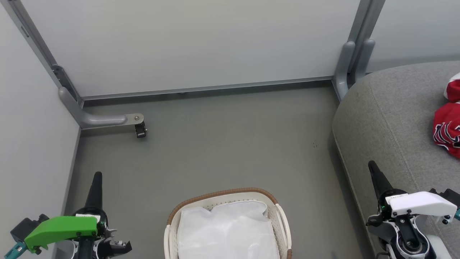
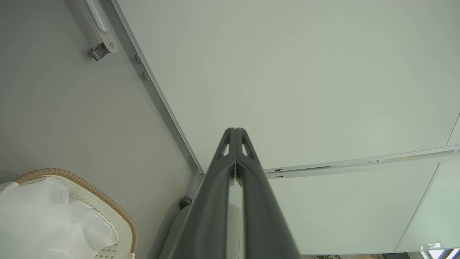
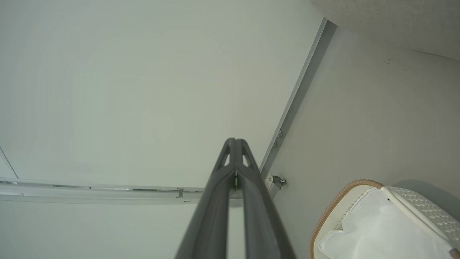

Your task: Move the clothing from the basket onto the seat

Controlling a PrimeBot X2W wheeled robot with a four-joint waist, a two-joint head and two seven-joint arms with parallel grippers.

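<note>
At the lower left of the head view, the left gripper (image 1: 97, 177) is seen beneath a green housing. Its two dark fingers are pressed together into a single point directed up the frame, and nothing is held between them. In the left wrist view the same fingers are shown meeting at their tips, with pale panel behind them. At the lower right of the head view, the right gripper (image 1: 372, 166) is carried beneath a white housing. It is likewise closed on nothing, and its tip is seen in front of the near edge of the seat (image 1: 388, 118).

Between the two grippers, at the bottom centre, the basket (image 1: 222, 193) is set on the grey floor (image 1: 230, 144) and is cut off by the lower edge. Its brown woven rim is turned toward the top of the frame, and a crumpled white liner (image 1: 226, 230) is seen inside it.

The right side of the frame is taken up by the grey seat. The clothing (image 1: 447, 129) is found on it at the middle of the right edge, well apart from the basket. It is bunched, red with white trim and dark-and-white lettering, and partly cut off by the frame.

Farther back, at the middle left, a small black caster (image 1: 141, 131) is fitted under a grey metal foot (image 1: 104, 120). The top of the frame is spanned by pale partition panels (image 1: 194, 43), and a grey post (image 1: 354, 54) is placed at the upper right, just beside the seat's far corner.
</note>
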